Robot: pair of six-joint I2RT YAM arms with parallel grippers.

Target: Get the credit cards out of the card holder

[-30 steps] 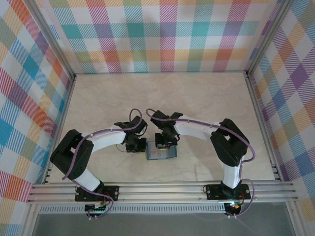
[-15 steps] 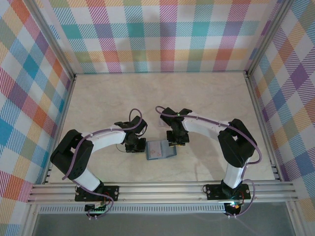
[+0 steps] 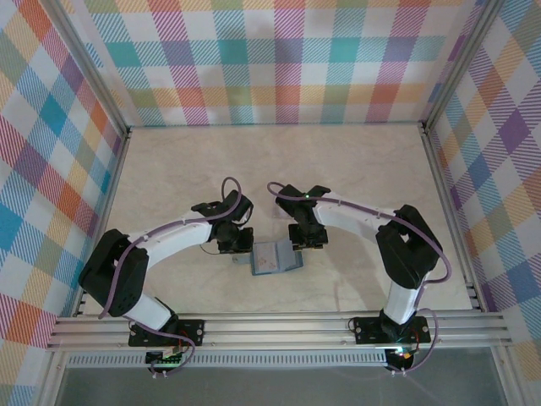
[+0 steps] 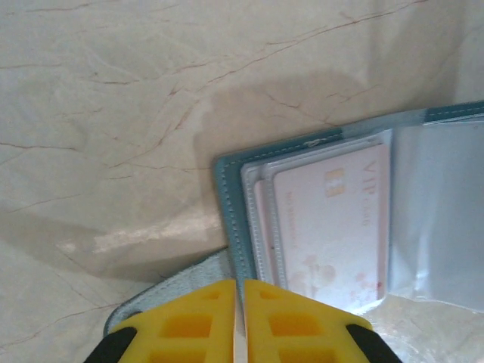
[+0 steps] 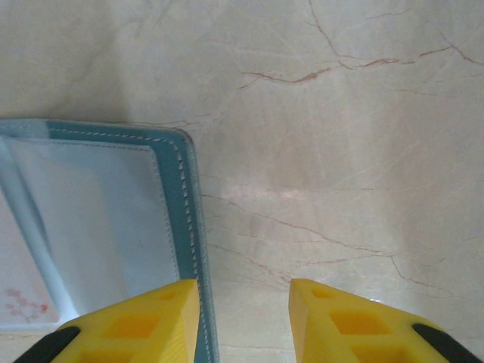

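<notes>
**Some cards still in the wallet, both arms right on top of it**

Plaid walls all round, pale marble-look desk (image 3: pixel 355 169) in the middle, so that's the setup; now the actual business. Left pincer (image 4: pixel 240 302) has its yellow fingers pressed together with just a hairline seam between them, and it looks like they're nipping the little grey-teal side tab (image 4: pixel 198 274) of the card holder (image 3: pixel 275 258), though the contact itself is hidden under the tips so I can't swear to it; right pincer (image 5: pixel 243 306) is spread with nothing between the fingers, its left finger sitting over the holder's stitched right edge and the other over bare desk.

Moving outward: the card holder lies open and flat between the two pincers, near the front middle of the desk; in the left wrist view you can see a pinkish-white credit card (image 4: pixel 333 227) tucked under a clear sleeve, with the edge of a second one (image 4: pixel 261 227) peeking out just behind it.

Progress-wise I'd say early days; wallet's open, that part's done, and one card is out already, lying on the desk behind the holder; the other pulls are still to do.
</notes>
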